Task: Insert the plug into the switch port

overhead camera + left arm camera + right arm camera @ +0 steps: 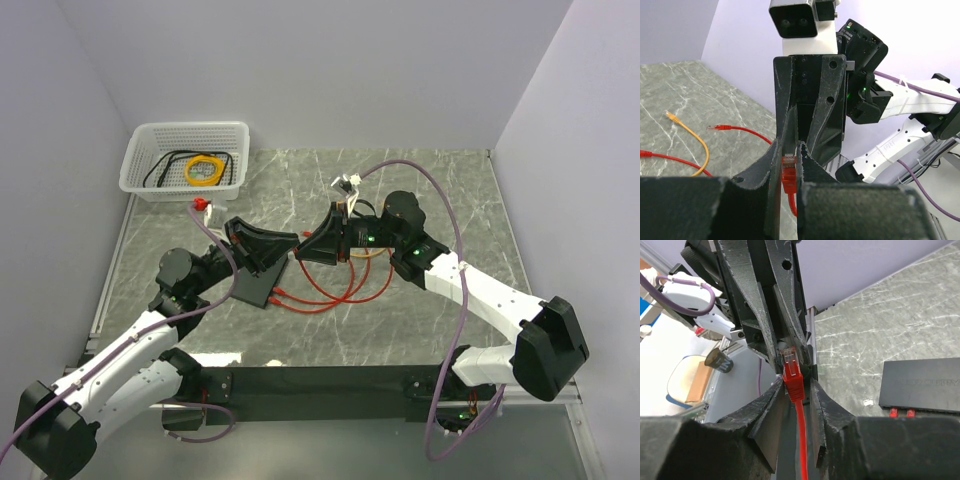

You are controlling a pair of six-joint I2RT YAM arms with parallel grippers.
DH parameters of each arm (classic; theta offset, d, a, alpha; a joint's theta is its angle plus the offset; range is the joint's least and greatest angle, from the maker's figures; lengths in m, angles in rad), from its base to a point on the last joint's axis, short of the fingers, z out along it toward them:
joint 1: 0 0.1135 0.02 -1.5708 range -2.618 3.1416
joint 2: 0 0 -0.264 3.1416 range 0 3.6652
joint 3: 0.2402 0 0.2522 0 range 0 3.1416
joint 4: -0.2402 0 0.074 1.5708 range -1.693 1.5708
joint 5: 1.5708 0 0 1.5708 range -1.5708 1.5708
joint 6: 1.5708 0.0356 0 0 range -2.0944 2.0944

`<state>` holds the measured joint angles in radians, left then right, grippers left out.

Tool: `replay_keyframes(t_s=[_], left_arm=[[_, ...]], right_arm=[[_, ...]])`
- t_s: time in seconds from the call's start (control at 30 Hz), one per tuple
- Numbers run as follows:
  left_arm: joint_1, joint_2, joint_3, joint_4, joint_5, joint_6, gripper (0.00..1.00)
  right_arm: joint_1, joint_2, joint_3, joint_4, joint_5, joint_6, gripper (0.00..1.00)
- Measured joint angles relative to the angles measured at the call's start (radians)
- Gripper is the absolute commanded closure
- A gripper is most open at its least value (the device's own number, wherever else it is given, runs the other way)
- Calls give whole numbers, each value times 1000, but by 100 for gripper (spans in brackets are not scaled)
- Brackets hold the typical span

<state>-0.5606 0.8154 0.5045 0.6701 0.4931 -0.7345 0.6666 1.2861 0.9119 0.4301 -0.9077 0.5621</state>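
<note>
The plug [789, 172] is red-booted and stands upright, tip up, with its red cord hanging down; it also shows in the right wrist view [793, 375]. My left gripper [789, 165] is shut on it, fingers tight on both sides. My right gripper [796, 390] faces it from the other side, jaws a little apart around the boot, a gap showing on one side. In the top view the two grippers meet tip to tip [296, 250] above the table. The black switch [258, 288] lies flat under the left gripper; its port edge [900, 410] holds two red plugs.
Red cord loops [335, 290] lie on the marble table by the switch. An orange cord [700, 145] and a loose red connector [720, 127] lie on the table. A white mesh basket [140, 160] with a yellow coil [205, 170] stands at the back left. Walls close three sides.
</note>
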Motion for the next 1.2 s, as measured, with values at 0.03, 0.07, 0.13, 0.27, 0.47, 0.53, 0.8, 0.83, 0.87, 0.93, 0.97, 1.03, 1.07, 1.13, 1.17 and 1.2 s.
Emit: replay_keyframes(t_s=[0.03,0.07,0.13,0.27,0.47,0.53,0.8,0.83,0.87,0.93,0.97,1.03,1.07,1.13,1.17,1.2], left_arm=[[0,0,-2,3,0,-3,100],[0,0,-4,6,0,-5,100],[0,0,-8,12,0,-11,99],[0,1,-11,22,0,-11,100],[0,1,-13,24,0,-11,100],[0,1,-14,26,0,-11,99],[0,4,-18,46,0,-23,99],[0,7,-18,53,1,-26,99],[0,11,-19,60,2,-30,100],[0,19,-19,74,4,-37,100],[0,21,-21,80,5,-39,100],[0,25,-24,92,7,-42,99],[0,27,-25,97,8,-42,99],[0,29,-27,105,8,-46,99],[0,30,-27,109,8,-46,99],[0,32,-27,114,8,-47,99]], right_arm=[[0,1,0,3,-1,2,67],[0,1,0,5,-2,3,67],[0,1,0,5,-4,3,68],[0,8,0,16,-16,8,68],[0,13,0,19,-26,10,70],[0,13,0,19,-27,10,72],[0,13,0,34,-43,14,79],[0,13,0,35,-46,14,78],[0,13,0,37,-48,14,77],[0,13,0,40,-55,14,75],[0,13,0,41,-56,14,75],[0,14,0,41,-58,14,74],[0,14,0,41,-58,14,73],[0,14,0,41,-59,14,72],[0,14,0,42,-60,14,72],[0,14,0,42,-62,14,71]])
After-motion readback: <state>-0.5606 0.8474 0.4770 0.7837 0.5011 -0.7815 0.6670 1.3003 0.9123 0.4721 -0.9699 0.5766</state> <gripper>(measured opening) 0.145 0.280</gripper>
